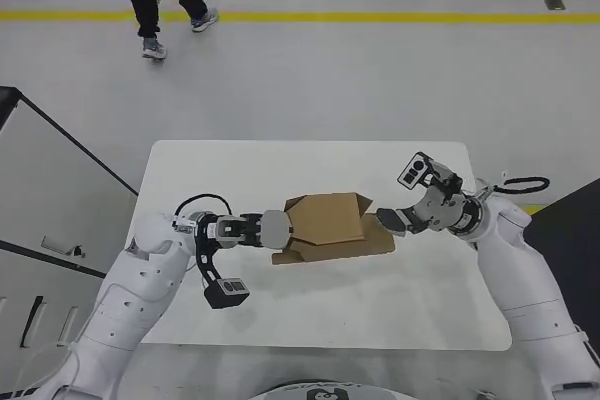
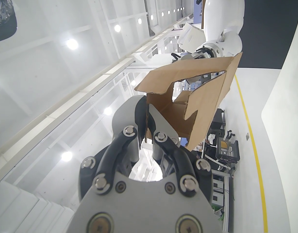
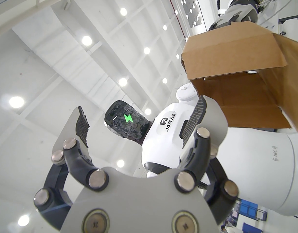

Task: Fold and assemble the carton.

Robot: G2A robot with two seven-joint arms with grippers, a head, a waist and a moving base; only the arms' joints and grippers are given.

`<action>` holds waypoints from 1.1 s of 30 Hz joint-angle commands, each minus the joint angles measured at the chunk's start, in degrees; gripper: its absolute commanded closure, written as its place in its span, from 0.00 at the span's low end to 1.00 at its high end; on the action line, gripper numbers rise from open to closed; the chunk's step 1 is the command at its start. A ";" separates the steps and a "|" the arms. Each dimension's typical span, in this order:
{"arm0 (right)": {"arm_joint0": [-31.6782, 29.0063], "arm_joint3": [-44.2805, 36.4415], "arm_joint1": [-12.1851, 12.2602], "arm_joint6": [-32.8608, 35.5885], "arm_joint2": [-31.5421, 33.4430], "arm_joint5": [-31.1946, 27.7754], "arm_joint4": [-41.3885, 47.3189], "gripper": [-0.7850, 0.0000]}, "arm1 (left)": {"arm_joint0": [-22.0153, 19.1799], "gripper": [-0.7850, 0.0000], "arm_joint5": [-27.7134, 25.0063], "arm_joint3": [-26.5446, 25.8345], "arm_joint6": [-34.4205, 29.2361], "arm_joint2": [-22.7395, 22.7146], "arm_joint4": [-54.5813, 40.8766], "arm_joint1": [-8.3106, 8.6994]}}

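You find the carton [image 1: 325, 220] over the middle of the table [image 1: 400, 310], already opened into a tube, with its end flaps not yet closed. I cannot tell if it rests on the table.

The left gripper [image 1: 277, 228] is at one end of the carton. Its fingers are pressed together on the edge of a side wall. I judge this grip serves as the anchor, so the carton does not turn or slide while the other end is worked.

The right gripper [image 1: 388, 219] is at the opposite end of the carton, with fingers spread and pinching nothing. One finger [image 3: 200, 112] stands just beside the open flap. It seems placed there to push or take that flap for the next fold.
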 commanded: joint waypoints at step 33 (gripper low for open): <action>2.85 2.55 -0.22 -2.26 -2.62 -7.73 -1.51 0.00 | 0.20 1.00 -0.57 -0.87 0.18 1.98 -1.00 0.49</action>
